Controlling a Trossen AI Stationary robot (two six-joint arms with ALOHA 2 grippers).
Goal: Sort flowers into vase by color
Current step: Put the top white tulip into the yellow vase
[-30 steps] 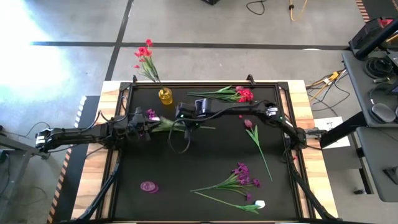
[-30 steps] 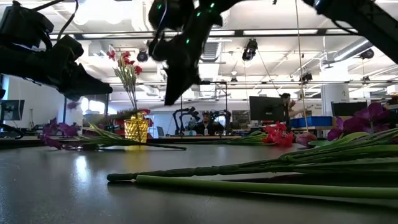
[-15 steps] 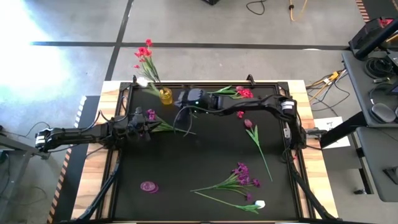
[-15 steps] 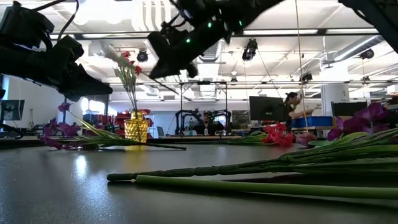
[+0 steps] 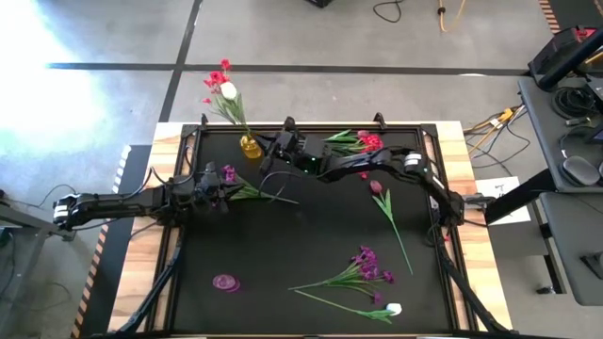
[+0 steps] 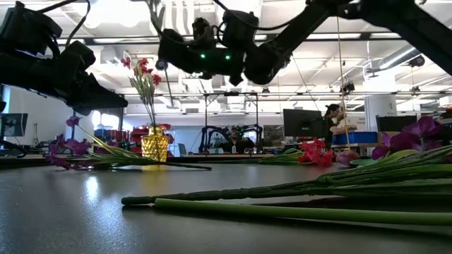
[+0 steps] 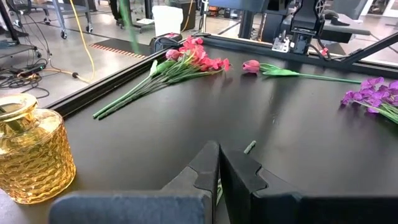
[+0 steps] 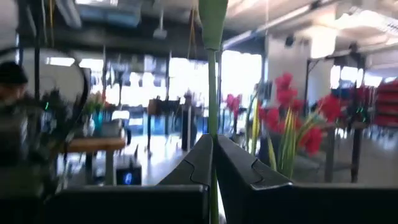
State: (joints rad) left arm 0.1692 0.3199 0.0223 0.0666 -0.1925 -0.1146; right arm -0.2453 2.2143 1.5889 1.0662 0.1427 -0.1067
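A yellow glass vase [image 5: 250, 146] stands at the table's far left with red flowers [image 5: 217, 80] in it. My right gripper [image 5: 276, 143] hangs just right of the vase, shut on a thin green stem [image 8: 213, 93] whose white bud [image 5: 227, 90] shows beside the red blooms. Whether the stem's lower end is in the vase I cannot tell. My left gripper [image 5: 224, 181] is shut and hovers over a purple sprig [image 5: 247, 188] that lies flat on the table. My right gripper pinches the green stem [image 8: 213, 127] between its two fingers, which lie across it. The fingers come about level from the table's right side, tipped a little upward. The stem stands roughly upright in the hold, clear of the table, with the white bud at its top.
A red bunch [image 5: 363, 141] lies at the far edge and a single pink flower [image 5: 379, 187] right of centre. Purple sprigs [image 5: 366, 266] and a white bud [image 5: 394, 308] lie near the front. A small purple round thing [image 5: 225, 282] sits front left.
My right gripper has gone from the table's middle toward the far edge and the vase, tipping from pointing down to slightly upward. The white-bud stem has swung with it from lying low to about upright beside the red flowers.
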